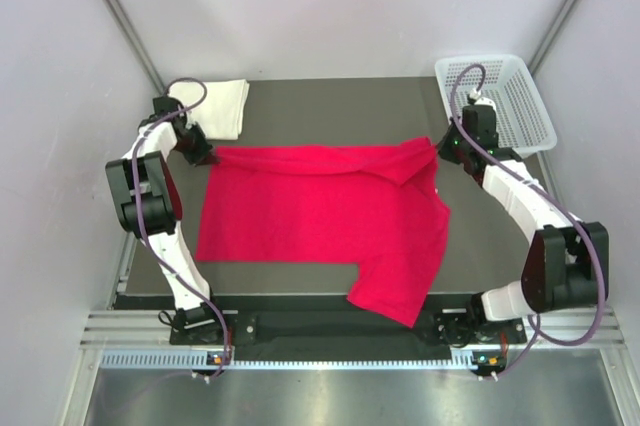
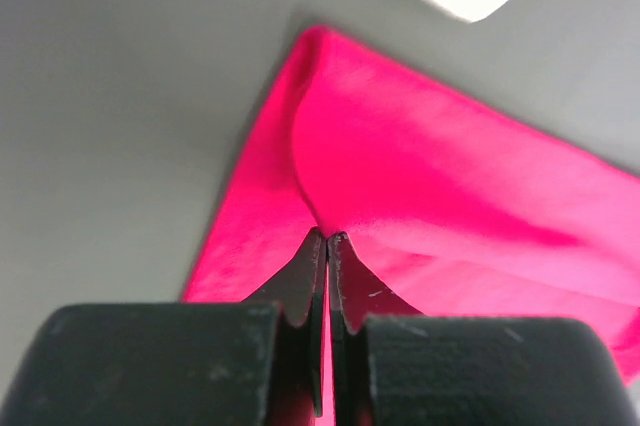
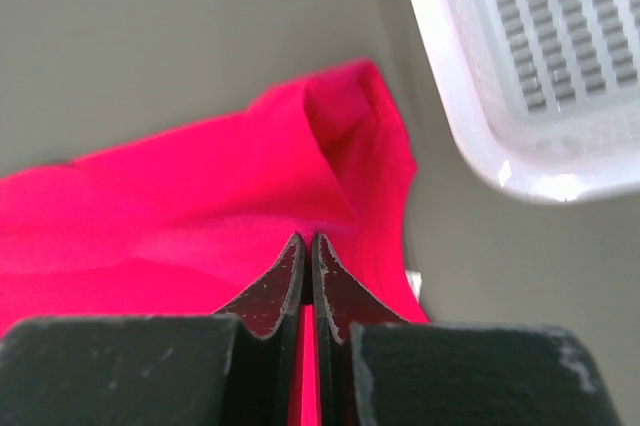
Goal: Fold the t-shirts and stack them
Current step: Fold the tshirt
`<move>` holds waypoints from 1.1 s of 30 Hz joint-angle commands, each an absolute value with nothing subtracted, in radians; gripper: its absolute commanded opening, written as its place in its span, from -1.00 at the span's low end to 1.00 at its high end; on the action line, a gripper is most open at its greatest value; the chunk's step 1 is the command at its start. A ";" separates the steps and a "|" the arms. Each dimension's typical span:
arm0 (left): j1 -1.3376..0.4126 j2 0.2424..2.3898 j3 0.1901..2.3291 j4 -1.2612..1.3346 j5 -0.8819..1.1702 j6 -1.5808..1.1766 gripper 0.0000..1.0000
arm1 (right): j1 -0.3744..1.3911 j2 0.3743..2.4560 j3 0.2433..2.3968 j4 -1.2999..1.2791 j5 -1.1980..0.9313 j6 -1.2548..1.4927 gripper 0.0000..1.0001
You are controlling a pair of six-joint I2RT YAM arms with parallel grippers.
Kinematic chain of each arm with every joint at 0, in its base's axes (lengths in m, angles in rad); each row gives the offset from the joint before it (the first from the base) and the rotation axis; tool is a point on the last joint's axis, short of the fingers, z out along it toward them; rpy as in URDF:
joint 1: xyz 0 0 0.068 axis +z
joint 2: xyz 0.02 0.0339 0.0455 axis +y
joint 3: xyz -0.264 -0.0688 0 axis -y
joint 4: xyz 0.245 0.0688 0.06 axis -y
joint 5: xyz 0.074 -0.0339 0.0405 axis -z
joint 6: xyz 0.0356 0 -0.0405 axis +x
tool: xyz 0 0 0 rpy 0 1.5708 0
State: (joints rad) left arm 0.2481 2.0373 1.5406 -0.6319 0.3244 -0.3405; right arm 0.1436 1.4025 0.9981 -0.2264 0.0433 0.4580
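The bright red t-shirt (image 1: 320, 211) lies spread across the dark table, one sleeve hanging toward the front edge. My left gripper (image 1: 205, 156) is shut on the red shirt's far left corner; in the left wrist view the left gripper (image 2: 328, 236) pinches a fold of red cloth (image 2: 420, 176). My right gripper (image 1: 445, 151) is shut on the shirt's far right corner, where the cloth is folded over; the right wrist view shows the right gripper (image 3: 307, 239) closed on red fabric (image 3: 200, 206). The cream-white t-shirt (image 1: 222, 106) lies folded at the back left.
A white plastic mesh basket (image 1: 505, 96) stands at the back right corner, just beyond my right gripper, and its rim (image 3: 480, 116) shows close by in the right wrist view. Grey walls enclose the table on three sides.
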 commanded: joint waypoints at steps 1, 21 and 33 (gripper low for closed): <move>0.256 2.016 1.600 -0.540 0.414 -0.386 -1.00 | 0.155 1.460 1.116 -0.150 0.069 0.434 -1.00; 0.314 2.088 1.664 -0.389 0.554 -0.565 -1.00 | 0.153 1.692 1.438 -0.121 0.075 0.483 -1.00; 0.318 2.074 1.636 -0.639 0.485 -0.404 -1.00 | 0.155 1.482 1.181 -0.170 0.041 0.476 -1.00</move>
State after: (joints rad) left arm 0.3084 2.0853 1.5814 -0.5396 0.5144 -0.4763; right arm 0.1478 1.5597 1.1995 -0.1902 0.0463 0.4831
